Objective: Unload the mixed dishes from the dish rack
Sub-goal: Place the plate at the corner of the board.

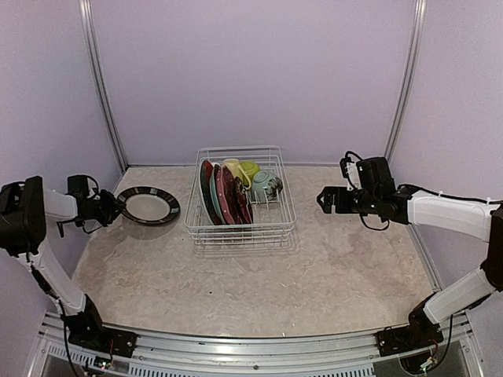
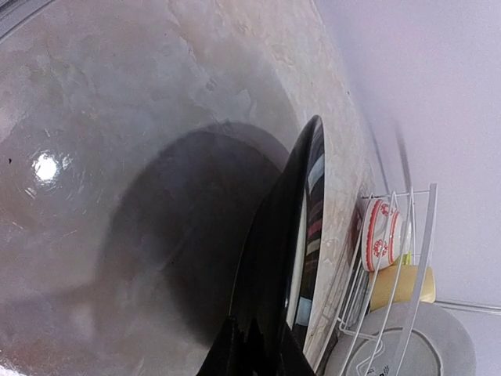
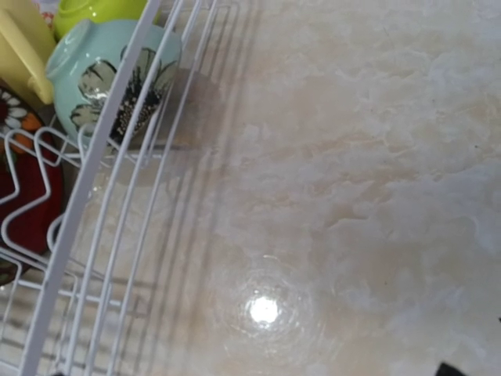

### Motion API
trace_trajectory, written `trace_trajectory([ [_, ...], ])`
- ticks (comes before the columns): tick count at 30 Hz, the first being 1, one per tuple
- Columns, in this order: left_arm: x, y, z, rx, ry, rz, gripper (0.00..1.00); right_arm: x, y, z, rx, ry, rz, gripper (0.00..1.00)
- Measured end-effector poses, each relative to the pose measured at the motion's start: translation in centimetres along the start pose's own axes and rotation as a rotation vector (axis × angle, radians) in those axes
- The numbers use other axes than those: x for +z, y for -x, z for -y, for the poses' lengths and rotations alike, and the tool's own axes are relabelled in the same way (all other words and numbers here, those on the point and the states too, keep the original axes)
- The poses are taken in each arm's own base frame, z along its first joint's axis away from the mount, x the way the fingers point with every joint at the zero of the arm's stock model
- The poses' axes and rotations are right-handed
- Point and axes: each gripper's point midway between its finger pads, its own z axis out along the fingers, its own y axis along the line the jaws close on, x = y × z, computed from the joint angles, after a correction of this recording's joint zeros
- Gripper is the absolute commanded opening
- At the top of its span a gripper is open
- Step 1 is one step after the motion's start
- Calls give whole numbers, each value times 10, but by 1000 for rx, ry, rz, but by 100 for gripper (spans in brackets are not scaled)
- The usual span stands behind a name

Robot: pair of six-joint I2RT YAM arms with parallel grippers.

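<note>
The white wire dish rack (image 1: 244,232) sits in the middle of the overhead frame, on the mottled beige worktop (image 1: 330,267) and close to the back wall. Several round plates stand on edge in its left half, among them a dark red plate (image 1: 228,195) and a teal plate (image 1: 213,191) beside it. Behind them, at the rack's top edge in the frame, are a pale yellow mug (image 1: 233,168) and a lime green bowl (image 1: 250,167). A pale blue-green bowl with a dark flower print (image 1: 265,185) lies on its side just to their right. Out of the rack, in the left of the frame, is a round plate with a dark striped rim and pale grey centre (image 1: 149,206). My left hand (image 1: 112,206) is at that plate's left edge. From my left wrist the plate runs edge-on up the middle of the frame, and my fingers (image 2: 228,354) are clamped on its rim at the bottom. The rack shows in the lower right corner there. My right hand (image 1: 324,199) hangs to the right of the rack, apart from it, with its jaws spread wide and nothing between them. Its wrist view looks down on bare worktop, with the rack's wires and the flowered bowl in the upper left.
</note>
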Motion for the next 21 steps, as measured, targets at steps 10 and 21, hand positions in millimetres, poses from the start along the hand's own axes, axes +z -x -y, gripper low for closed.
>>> trace_trajectory([
  [10,0,3,-8,-14,40,18,52,-8,7,0,2,-3,25,100],
  [21,-8,-5,-39,-74,219,11,98,-8,6,2,2,-13,22,100],
])
